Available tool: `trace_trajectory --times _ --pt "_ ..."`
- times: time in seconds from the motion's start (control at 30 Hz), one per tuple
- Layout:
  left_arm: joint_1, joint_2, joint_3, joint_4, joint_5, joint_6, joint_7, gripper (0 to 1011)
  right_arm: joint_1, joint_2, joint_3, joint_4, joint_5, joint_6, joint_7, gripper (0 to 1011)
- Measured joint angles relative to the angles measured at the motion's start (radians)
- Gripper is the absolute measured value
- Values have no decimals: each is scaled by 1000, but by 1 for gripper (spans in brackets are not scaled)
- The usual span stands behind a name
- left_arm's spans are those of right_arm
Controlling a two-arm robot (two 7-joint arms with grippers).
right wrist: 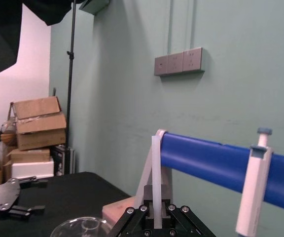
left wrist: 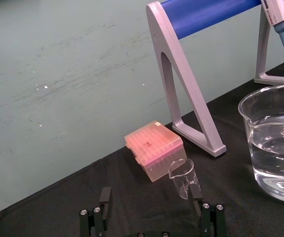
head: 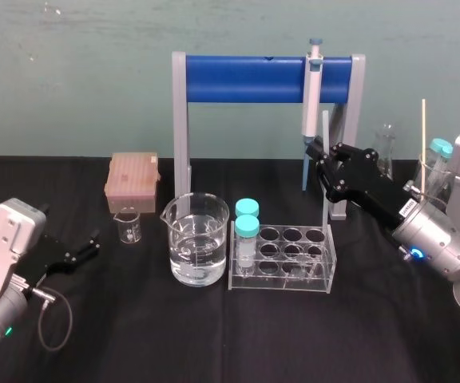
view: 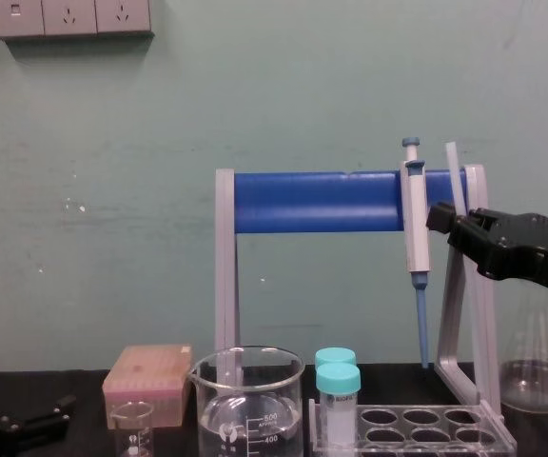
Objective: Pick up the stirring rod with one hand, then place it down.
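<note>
The stirring rod (head: 324,128) is a thin translucent whitish stick held nearly upright above the clear tube rack (head: 286,257). My right gripper (head: 323,157), black and reaching in from the right, is shut on its middle. In the chest view the stirring rod (view: 453,164) rises out of the right gripper (view: 442,217) in front of the stand's right leg. In the right wrist view the stirring rod (right wrist: 156,168) stands between the fingertips of the gripper (right wrist: 156,210). My left gripper (head: 93,243) rests open and idle at the table's left; its fingers (left wrist: 104,197) hold nothing.
A large beaker of water (head: 199,239) stands left of the rack, which holds two blue-capped tubes (head: 247,227). A blue-tipped pipette (head: 313,96) hangs on the blue-bar stand (head: 254,78). A pink tip box (head: 132,182) and small beaker (head: 128,226) sit left. Flasks (head: 385,152) stand behind the right arm.
</note>
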State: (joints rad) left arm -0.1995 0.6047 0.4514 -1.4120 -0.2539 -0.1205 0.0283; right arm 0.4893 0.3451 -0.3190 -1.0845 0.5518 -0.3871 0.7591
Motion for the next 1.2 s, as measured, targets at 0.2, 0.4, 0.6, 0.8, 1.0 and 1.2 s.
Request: trace_trajectory --times 0.2,0.4,0.6,0.8,1.0,1.2 --pt "0 0 0 0 0 0 0 1000 -5 9 -12 -9 5 41 4 72" --pt "0 0 0 0 0 0 0 1000 -4 13 -22 0 15 66 15 72" --pt "0 0 0 0 0 0 0 1000 4 13 -32 23 21 71 26 72" --pt "0 0 0 0 0 0 0 1000 20 6 -44 60 22 70 45 72" --pt "0 0 0 0 0 0 0 1000 44 -6 -57 111 25 62 71 72" --pt "0 0 0 0 0 0 0 1000 61 -16 -69 153 21 55 88 72"
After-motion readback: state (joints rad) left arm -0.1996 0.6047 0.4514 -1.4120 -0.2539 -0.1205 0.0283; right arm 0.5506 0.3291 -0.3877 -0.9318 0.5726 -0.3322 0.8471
